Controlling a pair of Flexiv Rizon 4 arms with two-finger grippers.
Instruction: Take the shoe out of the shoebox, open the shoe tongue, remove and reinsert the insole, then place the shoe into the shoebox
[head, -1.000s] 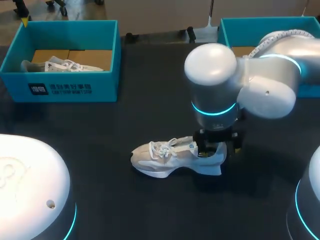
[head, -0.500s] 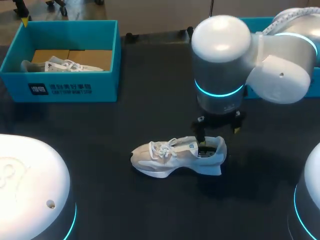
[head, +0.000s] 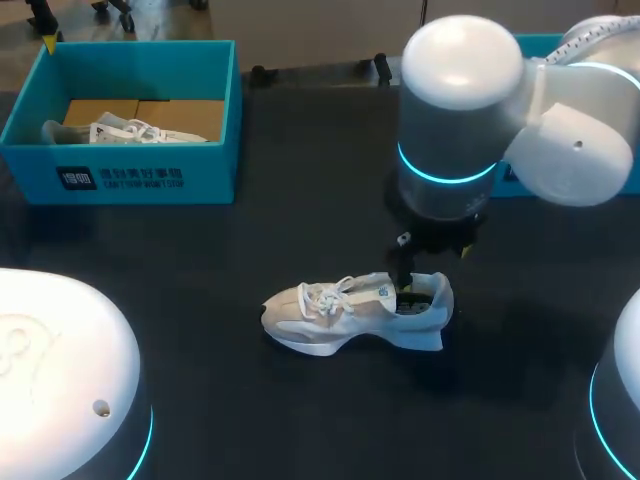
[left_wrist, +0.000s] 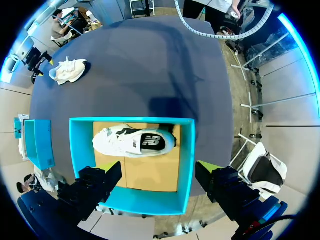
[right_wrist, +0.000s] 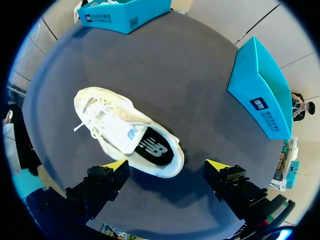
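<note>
At table (head: 300, 220) centre: white shoe (head: 352, 312) upright, insole (right_wrist: 155, 149) inside; right gripper (right_wrist: 166, 166) spread above its heel end; left gripper (left_wrist: 157, 175) spread above shoebox (left_wrist: 187, 150) holding second shoe (left_wrist: 131, 142).

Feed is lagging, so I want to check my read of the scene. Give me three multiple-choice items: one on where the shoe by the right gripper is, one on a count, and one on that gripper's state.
1. Where is the shoe nearest the right gripper?
A. in the left box
B. on the table
C. lifted off the table

2. How many white shoes show in the head view?
A. one
B. two
C. three

3. The right gripper is:
A. open
B. shut on the shoe
C. shut on an insole

Answers:
1 B: the shoe lies on the dark table, below the gripper.
2 B: there is that one plus a second shoe in the left box.
3 A: its yellow tips stand wide apart on either side of the heel and do not clamp it.
</note>
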